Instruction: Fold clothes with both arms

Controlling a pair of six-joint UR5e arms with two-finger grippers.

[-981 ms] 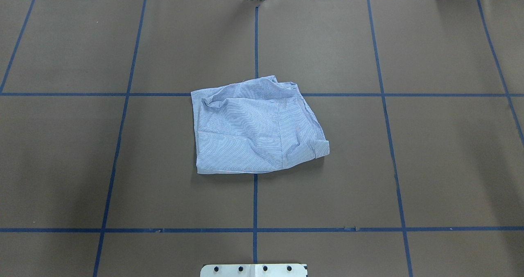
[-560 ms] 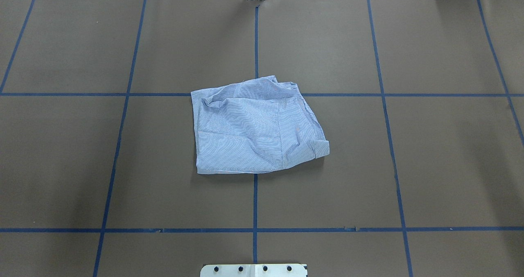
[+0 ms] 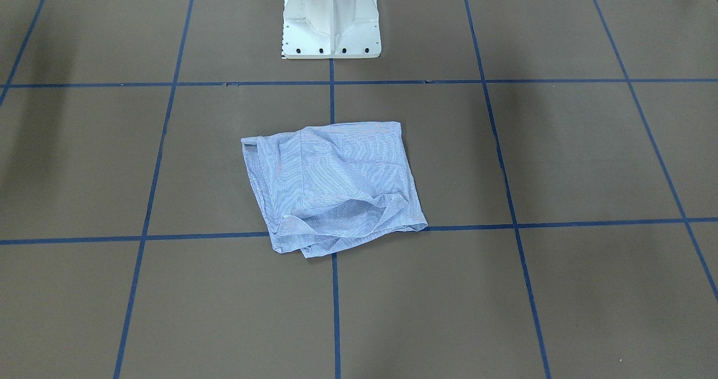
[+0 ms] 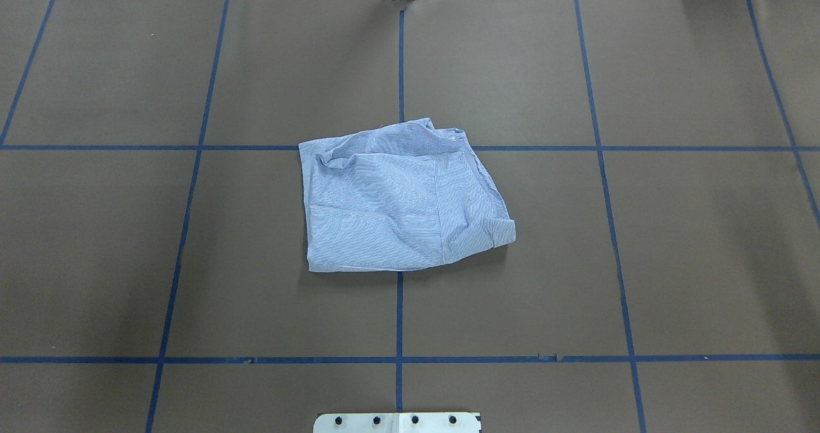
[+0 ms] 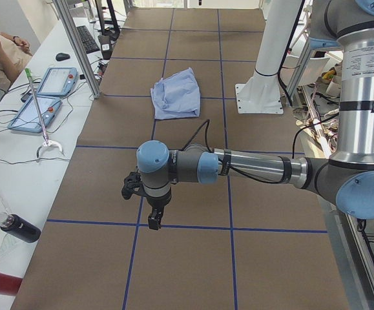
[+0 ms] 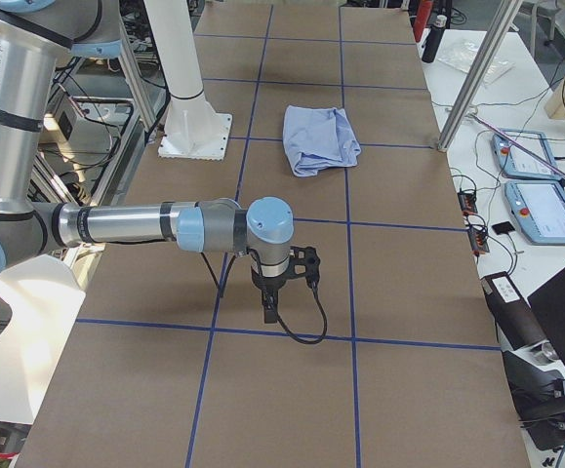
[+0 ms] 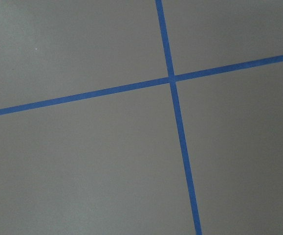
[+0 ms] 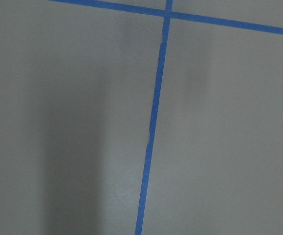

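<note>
— Looking over the table (image 4: 705, 260), where are the arms standing?
— The left arm (image 5: 251, 166) is reaching out low over the table's left end, and the right arm (image 6: 136, 222) is doing the same over the right end.
— And the shirt (image 4: 403, 209)?
— It is lying in the table's middle, just out from the base (image 3: 331, 26), well apart from both arms. I am judging neither arm to be clearly nearer.
— How is it lying?
— As a rumpled, roughly square bundle, folded over on itself. Its slightly longer side is running left to right, so one short edge is facing each arm.
— What are the fingers doing?
— The left fingers (image 5: 154, 221) and the right fingers (image 6: 267, 312) are pointing down over bare table, near crossings of blue tape (image 7: 173, 78). Only the side views are showing them, so I cannot tell whether they are open or closed. No cloth is hanging from either, and both wrist cameras are showing only table and tape.
— So what is the next move needing?
— Each arm is needing to travel inward along the table, I am guessing: the left toward the shirt's left edge, the right toward its right edge.
</note>
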